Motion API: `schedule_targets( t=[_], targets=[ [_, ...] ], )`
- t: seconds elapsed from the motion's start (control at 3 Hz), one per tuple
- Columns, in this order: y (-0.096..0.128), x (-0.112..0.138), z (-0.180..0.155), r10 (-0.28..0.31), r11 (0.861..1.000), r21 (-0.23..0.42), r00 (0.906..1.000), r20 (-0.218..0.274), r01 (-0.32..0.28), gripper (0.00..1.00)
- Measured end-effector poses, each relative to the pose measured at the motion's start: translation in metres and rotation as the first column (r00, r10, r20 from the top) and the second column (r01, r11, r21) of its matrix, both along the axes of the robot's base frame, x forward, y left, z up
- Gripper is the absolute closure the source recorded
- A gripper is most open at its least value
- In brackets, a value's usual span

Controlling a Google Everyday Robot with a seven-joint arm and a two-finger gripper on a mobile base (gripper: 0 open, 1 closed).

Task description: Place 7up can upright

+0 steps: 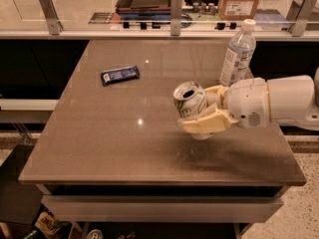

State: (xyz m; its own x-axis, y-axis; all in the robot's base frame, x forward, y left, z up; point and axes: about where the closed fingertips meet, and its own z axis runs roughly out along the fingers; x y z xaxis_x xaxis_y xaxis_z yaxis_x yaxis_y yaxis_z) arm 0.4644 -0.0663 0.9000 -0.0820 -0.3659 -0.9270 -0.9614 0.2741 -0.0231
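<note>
Just in front and to the left of the water bottle point(238, 54), the gripper point(200, 109) is clasping the 7up can point(188, 98) over the table point(124, 143), the can tilting, its open top showing. Well left of the bottle, a dark snack bar point(119, 74) is lying flat.

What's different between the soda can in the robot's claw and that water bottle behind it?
The 7up can is clamped in the gripper above the table, tilted; the water bottle stands upright on it. The can is short, silvery with green marks; the bottle is taller, clear, white-capped. Both are drink containers at the table's right side.
</note>
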Motion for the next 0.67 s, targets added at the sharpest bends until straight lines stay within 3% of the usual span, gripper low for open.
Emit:
schedule_targets(
  t=[0.67],
  targets=[
    [-0.0208,-0.0001,-0.0182,-0.128,0.990,0.059,0.9897,-0.063,0.132,1.00]
  ],
)
